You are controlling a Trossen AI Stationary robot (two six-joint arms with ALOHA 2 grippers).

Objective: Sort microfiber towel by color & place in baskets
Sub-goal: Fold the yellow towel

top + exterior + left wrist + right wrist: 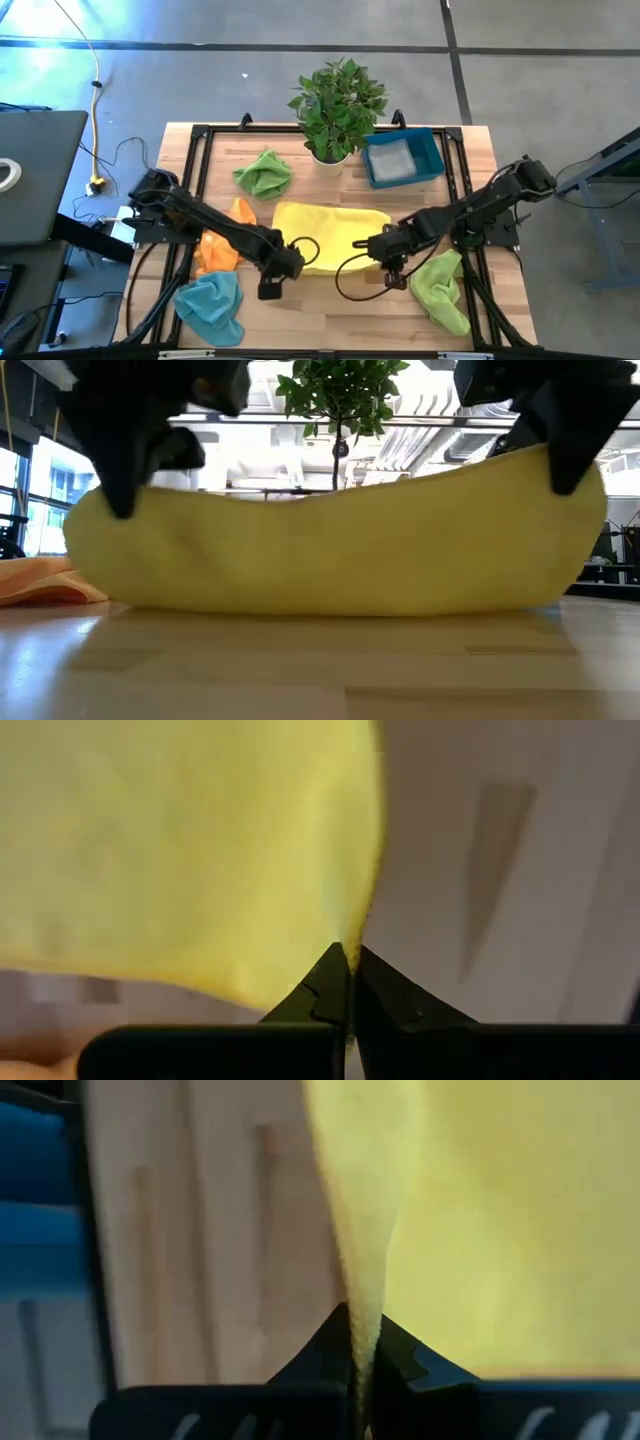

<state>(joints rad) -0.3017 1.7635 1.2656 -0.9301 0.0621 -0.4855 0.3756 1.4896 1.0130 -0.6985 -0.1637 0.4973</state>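
A yellow towel (330, 232) lies spread across the middle of the table. Its near edge is raised between my two grippers, and in the low view the yellow towel (340, 550) sags in the middle with its lower fold on the wood. My left gripper (271, 286) is shut on the towel's near left corner and my right gripper (392, 278) on its near right corner. The blue basket (432, 152) stands at the far right, beside the plant, with something pale grey inside. My left gripper pinches the towel's edge at its near left corner (352, 932) between its two shut fingers, coming from above and pointing down. That corner is lifted and the cloth falls away slack to the table. My right gripper pinches the towel's edge at its near right corner (366, 1308) between its two shut fingers, slanting down from above. The corner is held up off the table (560, 470) and the cloth droops toward the middle.
A potted plant (336, 105) stands at the far middle. A green towel (264, 173) lies far left, an orange towel (218, 248) and a light blue towel (212, 305) near left, and a lime green towel (444, 285) near right. Black rails (200, 140) frame the table.
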